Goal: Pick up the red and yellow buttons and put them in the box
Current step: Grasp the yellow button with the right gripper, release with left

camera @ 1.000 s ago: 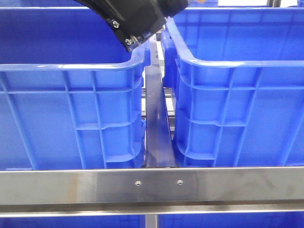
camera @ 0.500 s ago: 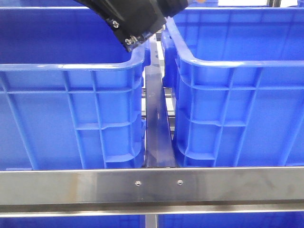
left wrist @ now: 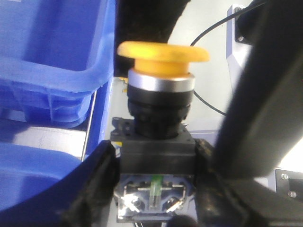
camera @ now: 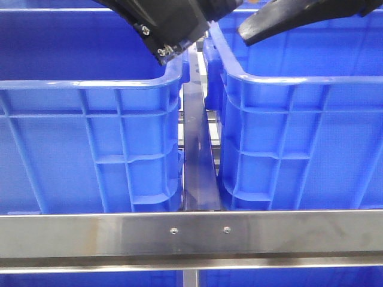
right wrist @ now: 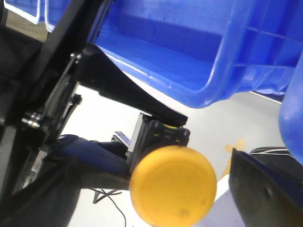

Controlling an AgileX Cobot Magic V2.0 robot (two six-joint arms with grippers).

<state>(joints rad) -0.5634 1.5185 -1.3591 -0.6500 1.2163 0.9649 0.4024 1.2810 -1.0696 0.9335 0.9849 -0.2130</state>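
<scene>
A yellow button [left wrist: 162, 52] with a black body and metal collar is gripped at its base between the fingers [left wrist: 94, 184] of my left gripper [left wrist: 156, 189], which is shut on it. In the front view the left wrist [camera: 170, 30] hangs over the gap between the two crates. In the right wrist view the button's yellow cap [right wrist: 173, 184] faces the camera, between the spread fingers of my right gripper [right wrist: 158, 201], which is open and not touching it. One right finger [camera: 269, 24] shows at the front view's top right. No red button is in view.
Two large blue crates stand side by side, the left one [camera: 90, 149] and the right one [camera: 299, 149], with a narrow metal rail [camera: 197, 173] between them. A steel bar [camera: 191, 233] crosses the front. The right arm's dark bulk [left wrist: 270, 94] is close beside the left gripper.
A right gripper finger has come into the front view at the top right, above the right crate's rim. The left arm has not moved.
</scene>
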